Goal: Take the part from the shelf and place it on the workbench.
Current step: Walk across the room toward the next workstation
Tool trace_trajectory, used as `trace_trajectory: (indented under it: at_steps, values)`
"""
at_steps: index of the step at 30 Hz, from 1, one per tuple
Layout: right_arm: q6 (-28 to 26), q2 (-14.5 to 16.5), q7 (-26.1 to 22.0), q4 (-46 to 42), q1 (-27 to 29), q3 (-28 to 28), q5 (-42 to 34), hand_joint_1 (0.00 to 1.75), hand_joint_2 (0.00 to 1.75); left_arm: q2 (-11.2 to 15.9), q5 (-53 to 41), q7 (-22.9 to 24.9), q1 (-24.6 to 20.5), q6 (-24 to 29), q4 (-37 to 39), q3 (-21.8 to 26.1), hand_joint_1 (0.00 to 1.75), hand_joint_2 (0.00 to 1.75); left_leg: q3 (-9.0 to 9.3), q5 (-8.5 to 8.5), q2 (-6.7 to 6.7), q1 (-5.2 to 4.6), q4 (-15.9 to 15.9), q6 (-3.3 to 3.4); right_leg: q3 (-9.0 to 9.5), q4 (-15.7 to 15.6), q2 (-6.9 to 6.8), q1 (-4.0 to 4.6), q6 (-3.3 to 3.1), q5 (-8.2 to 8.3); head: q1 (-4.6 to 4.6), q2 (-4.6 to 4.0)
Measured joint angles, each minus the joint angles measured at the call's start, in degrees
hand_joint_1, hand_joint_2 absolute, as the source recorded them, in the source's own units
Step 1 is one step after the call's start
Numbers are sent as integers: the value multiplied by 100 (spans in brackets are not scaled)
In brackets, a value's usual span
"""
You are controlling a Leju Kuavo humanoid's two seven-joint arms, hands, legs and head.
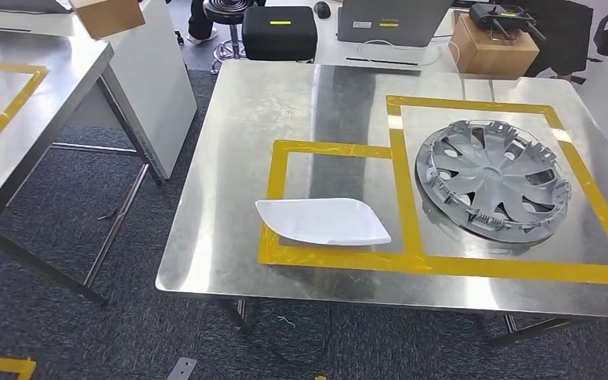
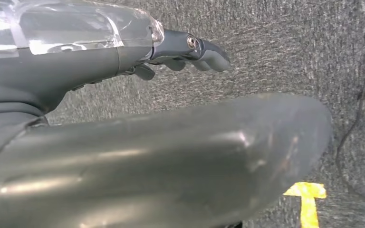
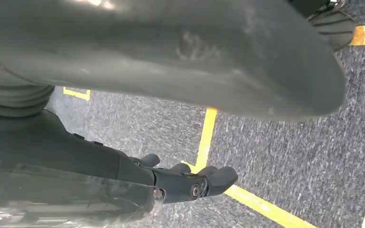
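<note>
Both hands, the left hand (image 2: 185, 52) and the right hand (image 3: 190, 183), hang empty with fingers loosely apart, while the white part (image 1: 322, 222) already lies on the workbench (image 1: 229, 261), so I judge only stepping back remains.

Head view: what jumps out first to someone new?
The grey wheel cover lying in the larger yellow-taped square on the steel workbench. Beside it, a white curved panel lies across the front edge of the smaller taped square. In the wrist views both hands hang empty over dark carpet: left hand, right hand.
</note>
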Motion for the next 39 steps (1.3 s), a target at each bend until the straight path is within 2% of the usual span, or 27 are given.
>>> trace_trajectory:
  at_steps: [1,3,4,5,8,10,11,13,14,15,16,17,18,20,21,24,25,26,27,29,30,31,32,34,36,37,39]
  values:
    - [-11,-2,-20,0,2,-2,9,0,0,-2,9,4,0,0,8,-25,0,0,7,-6,-6,1,6,-10,-2,-27,-1,-9,1,114,0,0]
    - [-36,-11,-44,-1,-6,-4,25,0,0,-10,25,7,-4,6,18,-57,0,0,28,-36,-25,9,26,-55,239,-642,-8,-27,-15,559,0,0]
    - [-44,-15,-50,0,-12,-4,31,0,0,-14,34,6,-11,11,23,-75,0,0,25,-59,-37,2,52,-91,376,-974,-9,-24,-33,730,3,0]
    - [-48,-17,-52,1,-18,-4,35,0,0,-16,45,5,-18,19,28,-94,0,0,4,-75,-46,-4,81,-129,478,-1228,-9,-19,-62,817,4,0]
    - [-45,-18,-42,3,-21,-4,42,0,0,-18,81,8,-36,45,40,-151,0,0,-101,-81,-46,-18,151,-219,505,-1401,-2,-3,-160,774,-9,0]
    - [-42,-16,-32,4,-18,-5,45,0,0,-17,104,15,-39,59,45,-164,0,0,-157,-203,-24,-10,262,-275,471,-1423,-14,-15,-224,799,-27,0]
    - [-42,-16,-31,4,-20,-5,48,0,0,-16,115,22,-42,62,46,-170,0,0,-235,-365,-16,0,450,-303,451,-1437,-21,-21,-261,824,-45,0]
    - [-45,-19,-30,4,-30,-5,57,0,0,-14,132,36,-48,63,46,-190,0,0,-525,-810,-4,24,1140,-350,381,-1441,-32,-10,-312,875,-86,0]
    - [-46,-21,-30,4,-31,-5,67,0,0,-15,138,40,-49,63,47,-199,0,0,-673,-977,-4,33,1497,-364,338,-1437,-37,-2,-322,903,-99,0]
    - [-48,-22,-30,4,-29,-5,75,0,0,-16,143,43,-47,63,49,-205,0,0,-755,-1045,-2,38,1717,-373,295,-1432,-42,4,-323,933,-104,0]
    - [-49,-24,-30,4,-27,-5,83,0,0,-17,150,44,-46,63,51,-210,0,0,-732,-994,0,39,1726,-376,254,-1425,-44,7,-316,964,-106,0]
    - [-49,-24,-30,4,-26,-5,89,0,0,-16,159,44,-48,63,54,-219,0,0,-591,-839,3,40,1505,-373,214,-1416,-43,5,-304,996,-109,0]
    - [-49,-21,-30,5,-27,-5,92,0,0,-14,168,45,-54,63,57,-230,0,0,-361,-639,3,41,1117,-366,177,-1403,-39,2,-283,1029,-113,0]
    - [-49,-16,-30,5,-32,-5,95,0,0,-11,186,45,-79,64,63,-256,0,0,24,-368,-18,32,381,-324,115,-1374,-28,11,-221,1099,-133,0]
    - [-50,-15,-30,5,-35,-5,96,0,0,-11,195,48,-88,64,65,-269,0,0,101,-311,-33,24,199,-291,99,-1373,-24,15,-185,1139,-135,0]
    - [-50,-17,-30,5,-23,-5,96,0,0,-11,231,66,-85,66,73,-302,0,0,22,-186,-48,-4,169,-158,83,-1427,-13,-6,-86,1256,-122,0]
    - [-50,-18,-30,5,-12,-5,96,0,0,-10,240,72,-88,68,78,-306,0,0,-26,-124,-43,-3,168,-113,58,-1385,-11,-14,-55,1172,-115,0]
    - [-50,-17,-31,6,-3,-5,97,0,0,-9,248,73,-94,71,81,-307,0,0,-90,-56,-37,1,163,-72,10,-1237,-10,-19,-28,980,-106,0]
    - [-50,-14,-33,7,0,-5,97,0,0,-8,256,74,-100,73,83,-307,0,0,-159,7,-33,-1,162,-38,-63,-961,-14,-22,-9,685,-91,0]
    - [-50,-6,-39,8,-9,-4,97,0,0,-8,268,75,-99,74,89,-310,0,0,-310,124,-33,-37,169,5,-207,-188,-15,-17,3,102,-68,0]
    - [-50,-4,-42,8,-15,-4,97,0,0,-9,274,75,-95,74,93,-312,0,0,-386,180,-32,-58,176,16,-219,113,-15,-10,-7,-38,-62,0]
    - [-50,-4,-43,7,-17,-4,97,0,0,-9,279,75,-91,75,97,-315,0,0,-457,231,-31,-82,184,23,-149,237,-15,4,-33,-48,-59,0]
    - [-50,-4,-43,7,-18,-4,97,0,0,-8,285,75,-88,76,101,-320,0,0,-519,276,-31,-106,191,29,23,135,-14,26,-75,52,-56,0]
    - [-51,-8,-43,5,-27,-5,97,0,0,-9,294,75,-88,79,103,-332,0,0,-601,349,-24,-149,198,34,605,-633,-16,106,-231,316,-52,0]
    - [-52,-16,-43,3,-50,-4,97,0,0,-21,300,74,-91,82,104,-340,0,0,-650,424,-7,-170,202,12,1104,-1439,-35,182,-379,395,-61,0]
    - [-53,-21,-43,3,-58,-3,97,0,0,-28,303,74,-92,83,105,-342,0,0,-671,463,4,-161,201,-12,1206,-1639,-44,210,-423,383,-65,0]
    - [-52,-22,-43,4,-59,-3,97,0,0,-27,314,78,-90,85,106,-344,0,0,-712,518,16,-143,209,-70,1208,-1759,-54,217,-447,457,-56,0]
